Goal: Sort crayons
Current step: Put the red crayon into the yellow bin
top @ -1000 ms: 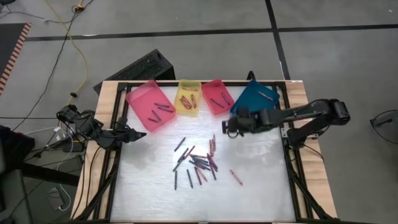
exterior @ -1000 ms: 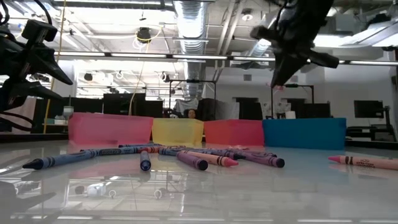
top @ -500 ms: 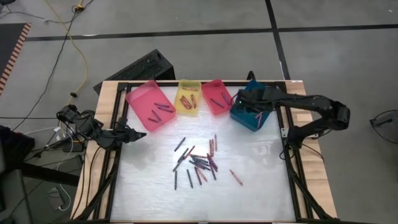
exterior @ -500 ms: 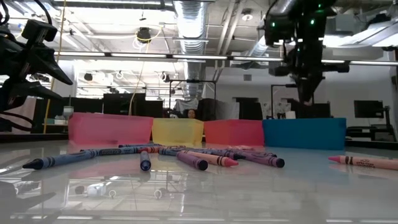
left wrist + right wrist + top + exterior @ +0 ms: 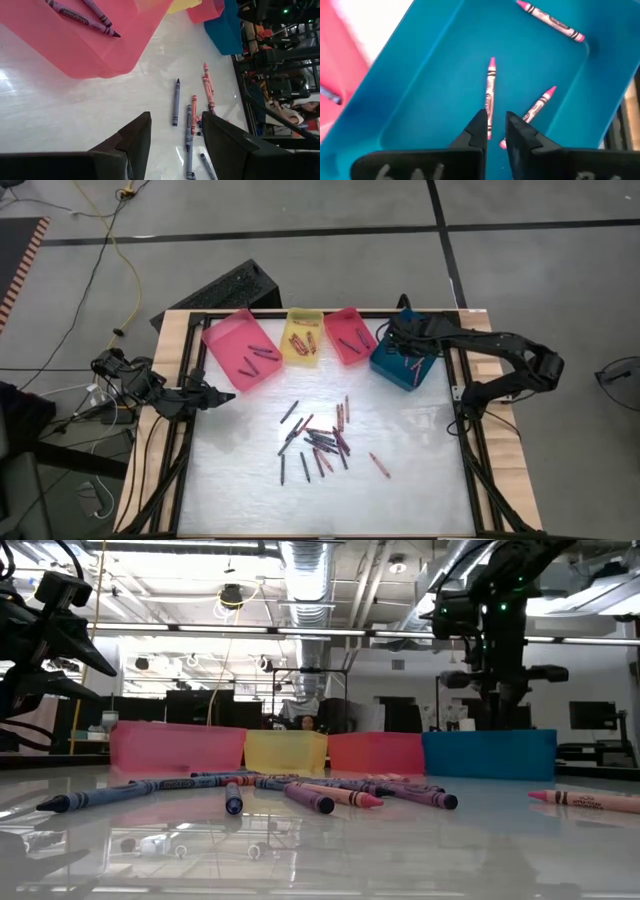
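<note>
Pink wax crayon (image 5: 490, 95) now lies in the blue plastic tray (image 5: 420, 100); right gripper (image 5: 494, 129), a second ago over the table, hangs above it, fingers slightly parted, empty. Drop done. Scattered loose crayons (image 5: 320, 440) remain mid-table. Left gripper (image 5: 172, 142) open, idle.

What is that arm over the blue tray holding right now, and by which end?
Nothing. The right gripper hangs open over the blue tray, with a pink crayon lying loose on the tray floor below its fingers.

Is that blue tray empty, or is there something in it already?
Not empty. The blue tray holds three pink crayons, seen past the right gripper hovering above it.
</note>
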Controlling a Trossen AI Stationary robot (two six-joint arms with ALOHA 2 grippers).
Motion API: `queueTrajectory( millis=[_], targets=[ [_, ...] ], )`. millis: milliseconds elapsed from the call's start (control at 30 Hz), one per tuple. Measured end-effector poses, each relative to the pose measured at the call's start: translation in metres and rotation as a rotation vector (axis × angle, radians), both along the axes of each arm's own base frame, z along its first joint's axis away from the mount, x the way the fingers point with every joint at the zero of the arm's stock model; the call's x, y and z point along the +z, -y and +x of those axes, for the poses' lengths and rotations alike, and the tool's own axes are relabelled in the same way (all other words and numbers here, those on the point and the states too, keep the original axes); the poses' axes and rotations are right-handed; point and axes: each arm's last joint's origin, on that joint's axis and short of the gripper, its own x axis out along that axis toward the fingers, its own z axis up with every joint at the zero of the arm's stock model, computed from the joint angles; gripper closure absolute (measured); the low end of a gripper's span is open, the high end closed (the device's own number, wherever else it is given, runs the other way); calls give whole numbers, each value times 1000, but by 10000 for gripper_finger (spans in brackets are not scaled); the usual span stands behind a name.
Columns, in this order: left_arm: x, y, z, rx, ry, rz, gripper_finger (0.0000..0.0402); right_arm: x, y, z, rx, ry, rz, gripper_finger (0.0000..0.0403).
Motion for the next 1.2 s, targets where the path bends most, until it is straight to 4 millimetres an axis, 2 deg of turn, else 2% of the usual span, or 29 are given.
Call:
queueTrajectory(
  millis=[200, 433, 567, 700, 933, 1067, 1200],
  targets=[
    [0, 0, 0, -8, -3, -4, 236, 5, -3, 7, 131, 76, 17, 332],
    [0, 0, 0, -8, -3, -4, 236, 27, -23, 32, 317, 201, 17, 331],
    [0, 0, 0, -8, -3, -4, 236, 35, -49, 49, 445, 258, 0, 331],
    [0, 0, 0, -9, -3, -5, 236, 37, -85, 62, 566, 314, 17, 331],
    [0, 0, 0, -8, -3, -4, 236, 27, -148, 83, 597, 405, 8, 331],
    [0, 0, 0, 0, 0, 0, 236, 14, -169, 103, 623, 460, -47, 331],
    [0, 0, 0, 6, 0, 4, 236, -5, -176, 124, 630, 499, -48, 331]
  ],
)
